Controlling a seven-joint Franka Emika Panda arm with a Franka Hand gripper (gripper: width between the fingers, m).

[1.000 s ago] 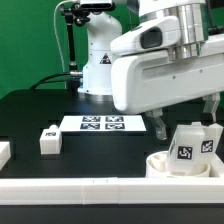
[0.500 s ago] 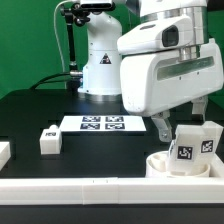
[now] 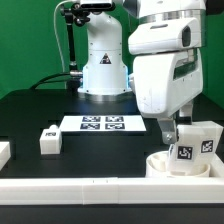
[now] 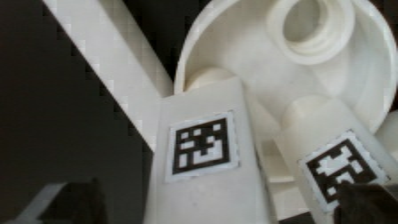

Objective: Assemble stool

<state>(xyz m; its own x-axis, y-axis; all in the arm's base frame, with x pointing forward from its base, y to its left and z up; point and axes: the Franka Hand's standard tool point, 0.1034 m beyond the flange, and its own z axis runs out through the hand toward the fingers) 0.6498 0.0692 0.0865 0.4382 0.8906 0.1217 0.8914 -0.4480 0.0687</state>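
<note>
My gripper [image 3: 177, 128] has swung round above the seat [image 3: 160, 166], jaws spread and holding nothing, just beside the tagged leg [image 3: 195, 147] standing in the seat. I judge a grasp on that leg comes next.

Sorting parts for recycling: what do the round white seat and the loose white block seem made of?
Round white dish-shaped seat: likely moulded plastic, smooth, soft sheen on its curves. Small white rectangular block leg: probably the same plastic, matte, uniform white.
</note>
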